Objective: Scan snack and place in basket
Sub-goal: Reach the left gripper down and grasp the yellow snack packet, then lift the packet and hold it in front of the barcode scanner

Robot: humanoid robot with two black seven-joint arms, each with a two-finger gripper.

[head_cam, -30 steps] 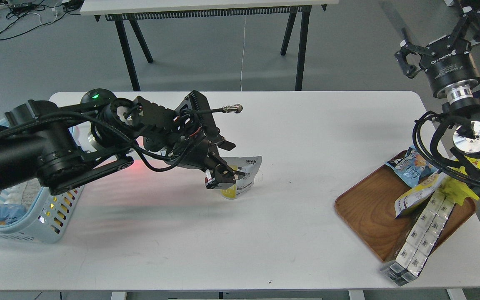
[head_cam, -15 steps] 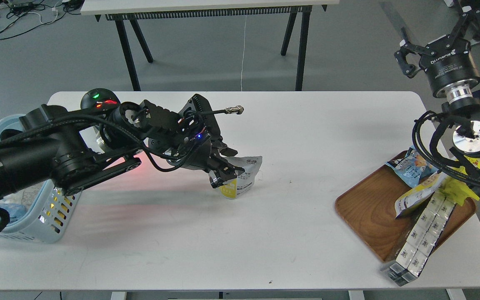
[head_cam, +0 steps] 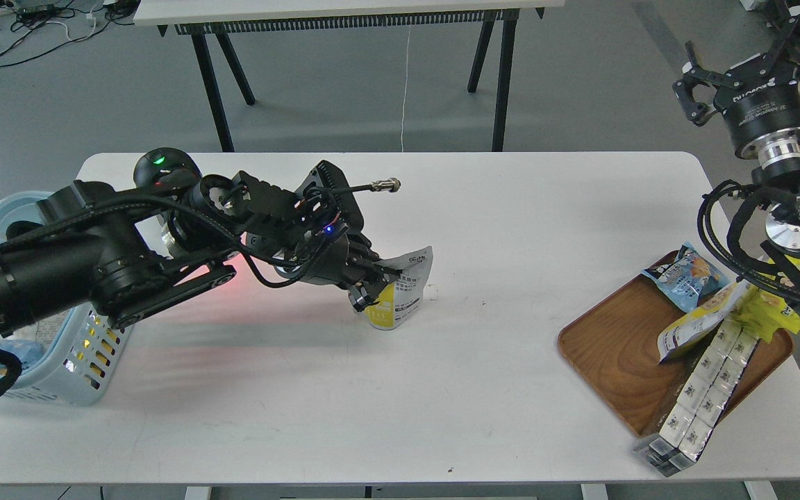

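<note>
The snack (head_cam: 403,297) is a small pouch with a yellow bottom and a white printed face, standing near the middle of the white table (head_cam: 483,417) and leaning a little. My left gripper (head_cam: 373,283) reaches in from the left and is shut on the pouch's left upper edge. The light blue slotted basket (head_cam: 98,351) stands at the table's left edge, mostly hidden behind my left arm. My right gripper (head_cam: 748,58) is raised high at the far right, open and empty, well away from the pouch.
A brown wooden tray (head_cam: 608,347) at the right holds a blue snack packet (head_cam: 683,275), a bright yellow pack (head_cam: 769,311) and a row of white boxes (head_cam: 697,392) overhanging the front edge. A black dome with a green light (head_cam: 160,163) sits behind my left arm.
My left gripper's fingers have closed onto the pouch, and the pouch's top still leans away from the gripper. My right arm has shifted slightly to the right.
</note>
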